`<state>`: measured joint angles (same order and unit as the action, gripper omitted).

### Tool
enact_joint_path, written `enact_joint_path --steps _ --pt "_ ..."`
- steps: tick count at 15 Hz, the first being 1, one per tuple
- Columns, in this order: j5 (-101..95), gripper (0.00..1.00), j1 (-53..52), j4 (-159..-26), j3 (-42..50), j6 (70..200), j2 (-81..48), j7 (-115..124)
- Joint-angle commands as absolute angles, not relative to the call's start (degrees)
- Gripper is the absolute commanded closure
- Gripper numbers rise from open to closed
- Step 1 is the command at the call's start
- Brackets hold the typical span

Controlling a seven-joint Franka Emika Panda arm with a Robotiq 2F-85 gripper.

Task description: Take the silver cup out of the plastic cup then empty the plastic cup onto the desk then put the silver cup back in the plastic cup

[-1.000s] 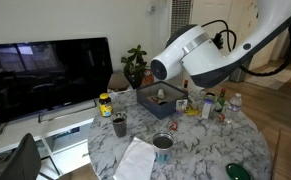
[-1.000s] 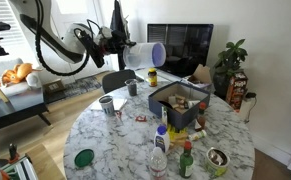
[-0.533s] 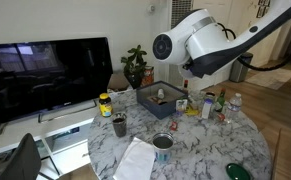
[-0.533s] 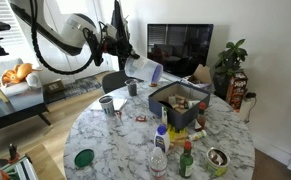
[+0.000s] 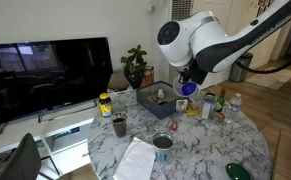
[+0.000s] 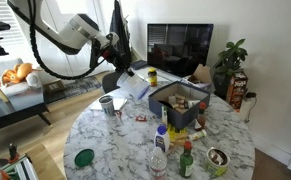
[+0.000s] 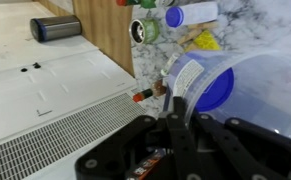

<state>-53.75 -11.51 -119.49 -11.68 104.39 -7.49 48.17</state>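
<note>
Living-room clutter rings the desk (image 6: 115, 140), a big round top of white stone veined grey, smooth and hard, so whatever drops there should skid or bounce. My arm (image 6: 70, 35), glossy white shells trailing black cable, reaches over its far side.

A second ago I held the plastic cup high and level, its mouth side-on above the table edge. Since then I have swung it down and rolled my wrist. Now the plastic cup (image 6: 135, 84) hangs lower and tipped, base slanting towards the marble just beside the dark grey box (image 6: 180, 100), a square open tray crowded with small items.

I read this as the cup being lowered base-first to be set down: step one is done. I cannot tell whether anything has fallen out yet.

My gripper (image 6: 123, 70) is clamped on the plastic cup. In the wrist view my black fingers (image 7: 175, 110) meet its rim, and the cup (image 7: 255, 100) fills the right side. It is a thin, pale lavender, translucent tumbler, slightly tapered, probably flexing a little under the squeeze. A round blue patch (image 7: 217, 88) shows through its wall. Whether that is the base or something inside, I cannot say.

The silver cup (image 6: 107, 104) stands upright on the desk near the edge below my wrist, well apart from the tumbler. It is a small, rigid metal cylinder, shiny outside and dark within. It looks narrow enough to slide back in once the tumbler is set upright.
</note>
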Motion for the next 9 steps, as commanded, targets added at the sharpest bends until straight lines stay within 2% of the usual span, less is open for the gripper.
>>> enact_joint_path --steps 1,2,7,8,9 --pt "-44.2 0.99 -10.1 -123.1 -11.0 110.8 -4.7 41.4" --pt "-48.9 0.94 -11.6 -120.3 -10.8 107.6 -7.3 45.2" --pt "-45.6 0.94 -11.2 -120.6 -10.6 108.8 -6.7 42.7" --pt "-45.5 0.99 -11.2 -120.6 -10.6 108.8 -6.7 42.7" --pt "-43.2 0.99 -10.5 -120.9 -10.4 111.3 -6.8 40.7"
